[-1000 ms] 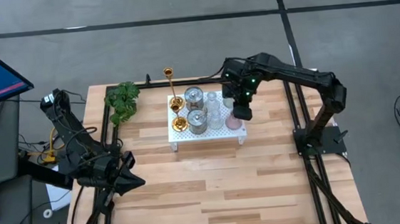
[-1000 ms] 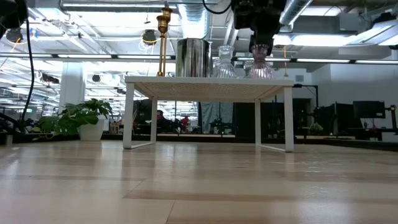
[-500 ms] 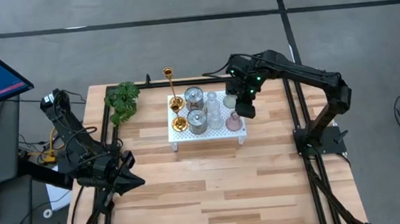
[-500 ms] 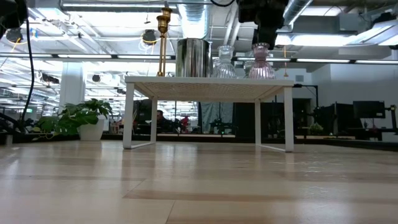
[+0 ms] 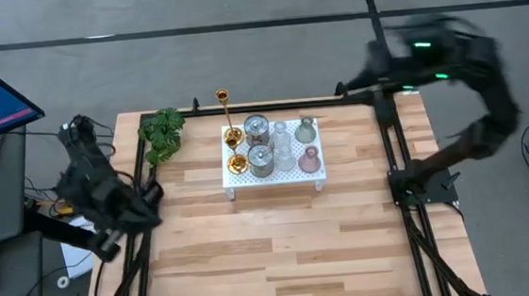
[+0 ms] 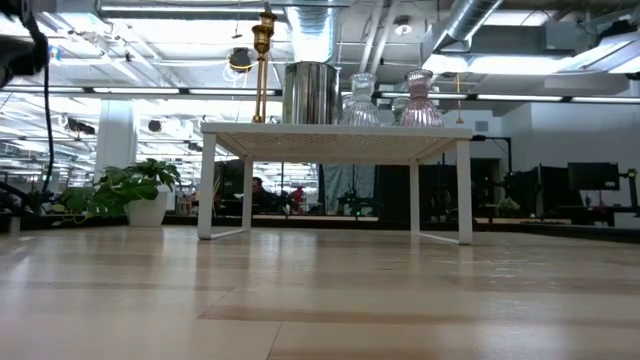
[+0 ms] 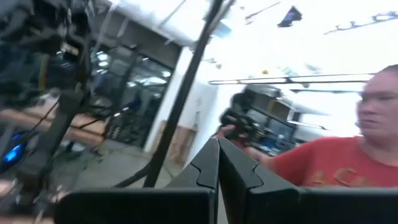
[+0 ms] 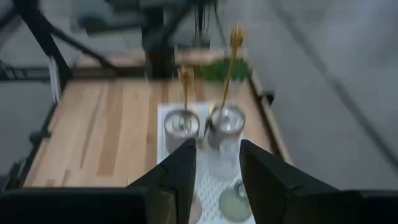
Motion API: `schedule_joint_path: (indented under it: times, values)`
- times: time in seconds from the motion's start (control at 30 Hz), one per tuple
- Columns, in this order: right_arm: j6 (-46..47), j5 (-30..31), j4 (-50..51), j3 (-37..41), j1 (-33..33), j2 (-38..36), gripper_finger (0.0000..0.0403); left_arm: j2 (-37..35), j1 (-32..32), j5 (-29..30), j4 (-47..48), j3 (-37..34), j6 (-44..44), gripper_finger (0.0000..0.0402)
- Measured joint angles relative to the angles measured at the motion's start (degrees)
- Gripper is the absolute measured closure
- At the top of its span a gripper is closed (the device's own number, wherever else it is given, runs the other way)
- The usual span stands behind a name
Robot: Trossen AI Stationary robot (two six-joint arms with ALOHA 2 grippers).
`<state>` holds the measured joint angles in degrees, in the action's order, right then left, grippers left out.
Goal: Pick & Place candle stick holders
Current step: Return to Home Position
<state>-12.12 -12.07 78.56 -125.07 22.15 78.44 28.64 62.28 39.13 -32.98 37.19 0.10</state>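
Pink glass candle holder (image 5: 310,159) stands on the white stand (image 5: 276,177) in the middle of the tabletop (image 5: 301,249), near the green glass candle holder (image 5: 306,129). The right tool (image 8: 217,149) hangs up high, well apart from them, with its fingers apart. The left tool (image 7: 217,149) is by the tabletop's left edge, with its fingers together.

The table (image 5: 282,251) was pale wood laid in planks, smooth with a soft sheen, and edged by a matt black metal frame (image 5: 387,143). The stand (image 5: 238,176) looked like white-painted metal, matt and pierced all over with fine holes. The tall gold holder (image 5: 226,111) was polished and bright, the two silver cups (image 5: 257,130) were glossy metal, and the clear holder (image 5: 283,146), pink holder (image 5: 310,158) and green holder (image 5: 305,128) were smooth, see-through glass.
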Motion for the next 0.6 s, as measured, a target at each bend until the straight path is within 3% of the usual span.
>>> schedule_joint_path:
  times: [0.13, 0.3, 0.6]
  values:
    - [0.0, -0.1, -9.3, 9.2, 0.3, -11.5, 0.0295, -9.0, 0.0, -2.8, 7.8, 0.0, 1.9, 0.0398]
    - [2.2, -0.3, -25.7, 28.2, 1.4, -27.5, 0.0295, -19.2, 0.0, -5.8, 14.0, -0.5, 3.8, 0.0398]
    - [16.4, 0.1, -50.4, 66.3, 1.6, -53.9, 0.0297, -25.5, 0.0, -9.2, 15.9, -6.7, 5.1, 0.0398]
